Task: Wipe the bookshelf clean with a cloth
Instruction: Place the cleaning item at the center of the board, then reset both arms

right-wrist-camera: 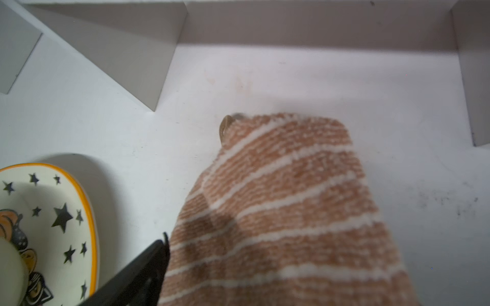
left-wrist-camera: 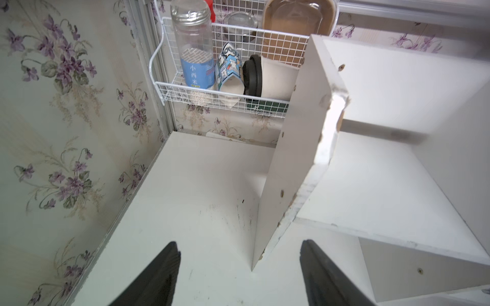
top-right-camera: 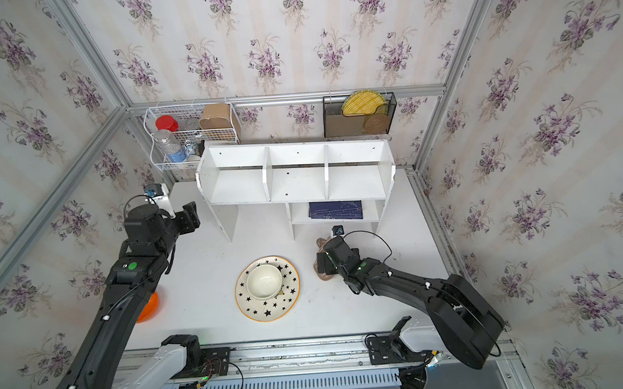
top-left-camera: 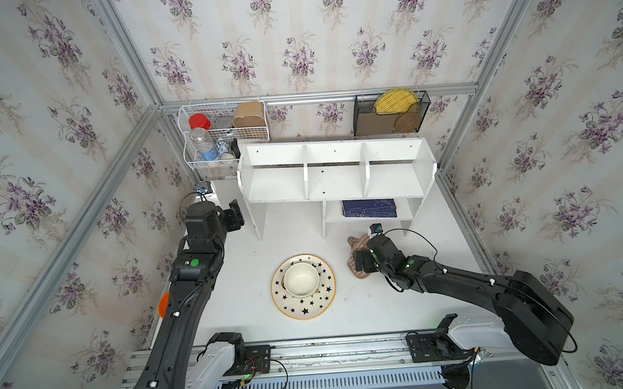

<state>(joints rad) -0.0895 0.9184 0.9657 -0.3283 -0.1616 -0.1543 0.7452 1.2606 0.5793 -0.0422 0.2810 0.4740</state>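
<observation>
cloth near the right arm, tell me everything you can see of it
Small soft terry-looking cloth, brown with thin beige stripes and a little loop at one corner. It hangs over one finger of the right gripper, above the white table before the bookshelf, beside the star plate, partly hidden under the gripper.

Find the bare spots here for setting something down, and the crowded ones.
Free: the bookshelf's three top compartments; the table between the left arm and the star plate. Crowded: around the cloth, where the right claw hangs, near the plate.
</observation>
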